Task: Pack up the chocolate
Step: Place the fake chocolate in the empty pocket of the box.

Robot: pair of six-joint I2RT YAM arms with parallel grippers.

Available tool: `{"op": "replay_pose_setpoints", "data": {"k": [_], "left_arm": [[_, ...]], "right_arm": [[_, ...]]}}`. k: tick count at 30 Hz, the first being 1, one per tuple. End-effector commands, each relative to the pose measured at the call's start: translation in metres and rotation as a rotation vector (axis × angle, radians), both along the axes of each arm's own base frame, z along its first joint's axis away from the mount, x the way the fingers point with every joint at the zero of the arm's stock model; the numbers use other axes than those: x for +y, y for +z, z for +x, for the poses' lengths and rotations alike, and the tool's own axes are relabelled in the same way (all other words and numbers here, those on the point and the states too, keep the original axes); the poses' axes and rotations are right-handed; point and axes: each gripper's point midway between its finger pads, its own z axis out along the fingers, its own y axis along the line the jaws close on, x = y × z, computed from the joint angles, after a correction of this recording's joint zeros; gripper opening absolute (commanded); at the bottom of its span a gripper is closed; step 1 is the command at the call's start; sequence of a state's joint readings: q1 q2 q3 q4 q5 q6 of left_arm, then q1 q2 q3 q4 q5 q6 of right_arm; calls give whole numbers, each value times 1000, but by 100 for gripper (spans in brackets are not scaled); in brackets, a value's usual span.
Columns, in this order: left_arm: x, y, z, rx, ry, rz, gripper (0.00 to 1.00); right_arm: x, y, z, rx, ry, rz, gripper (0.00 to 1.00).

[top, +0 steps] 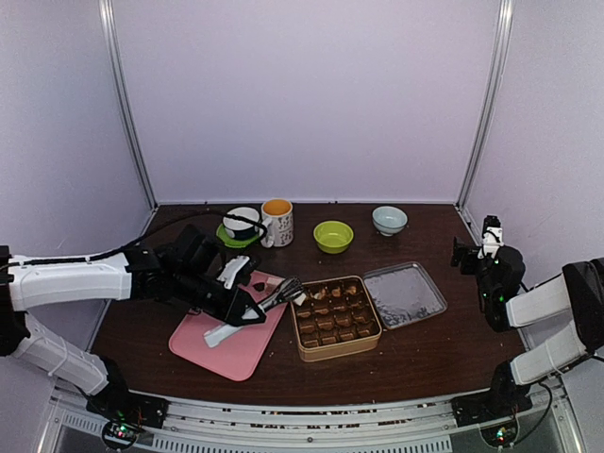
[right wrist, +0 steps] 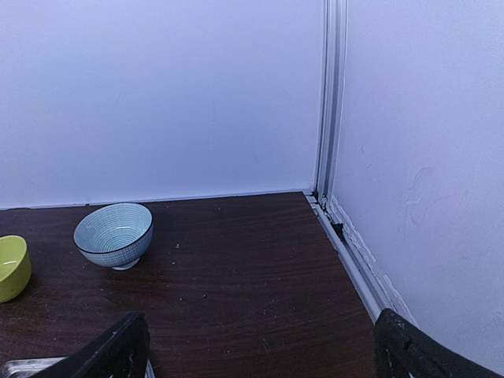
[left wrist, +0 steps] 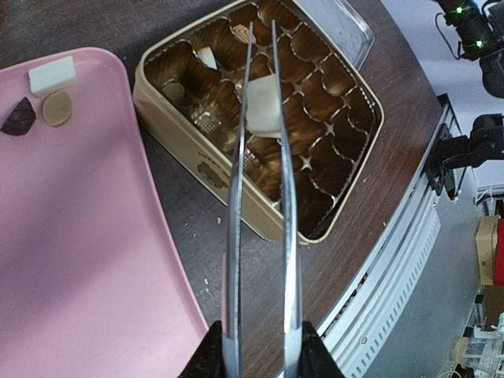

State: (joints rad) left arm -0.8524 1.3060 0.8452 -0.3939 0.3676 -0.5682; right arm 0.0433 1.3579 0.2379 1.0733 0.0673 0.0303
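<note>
The left hand (left wrist: 260, 361) is closest to the lens. Its two dark fingers (left wrist: 211, 356) are closed partway on the handle end of the metal tongs (left wrist: 235, 236). The long blades reach out over the gold tin (left wrist: 185, 153) and pinch a cream-white piece (left wrist: 264, 106) of chocolate between them, above the tin's left edge. Whether the piece touches the tin's liner cannot be told.

More chocolate (left wrist: 175, 93) lies in a few compartments toward the tin's far side, and many of the compartments on its near side are bare. The tin sits at the middle of the bench (top: 425, 354), towards the near edge.

Just beside it on the left is a pink tray (left wrist: 79, 260). At one corner of the tray are a white block (left wrist: 51, 76), a tan disc (left wrist: 57, 108) and a dark piece (left wrist: 17, 116). The tin's lid (top: 404, 294) lies inside-up by its right side.

Along the far edge stand a white cup (top: 241, 223) on a green saucer, a mug (top: 277, 224), a green bowl (top: 333, 236) and a blue-lined bowl (right wrist: 114, 234).

The right hand (right wrist: 260, 350) hangs over the right edge of the bench with its fingers spread wide, gripping nothing and pointing toward the far right corner.
</note>
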Motion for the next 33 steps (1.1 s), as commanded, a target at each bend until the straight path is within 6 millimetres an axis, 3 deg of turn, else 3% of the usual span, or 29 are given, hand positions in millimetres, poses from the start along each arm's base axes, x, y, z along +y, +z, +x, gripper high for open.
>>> {"op": "replay_pose_setpoints", "data": {"k": [1, 12, 20, 24, 28, 33], "left_arm": [[-19, 11, 10, -84, -39, -9, 24], [-17, -7, 20, -96, -11, 76, 25], [-19, -10, 18, -81, -16, 63, 38], [-15, -6, 21, -97, 12, 68, 44], [-12, 4, 24, -125, 40, 60, 45], [10, 10, 31, -167, 133, 115, 45]], "right_arm": [[-2, 8, 2, -28, -5, 3, 100], [-2, 8, 2, -29, -5, 2, 100], [-2, 8, 2, -28, -5, 3, 100], [-2, 8, 2, -29, -5, 3, 100], [-2, 8, 2, -29, -4, 3, 100], [-2, 8, 2, -27, -4, 3, 100]]}}
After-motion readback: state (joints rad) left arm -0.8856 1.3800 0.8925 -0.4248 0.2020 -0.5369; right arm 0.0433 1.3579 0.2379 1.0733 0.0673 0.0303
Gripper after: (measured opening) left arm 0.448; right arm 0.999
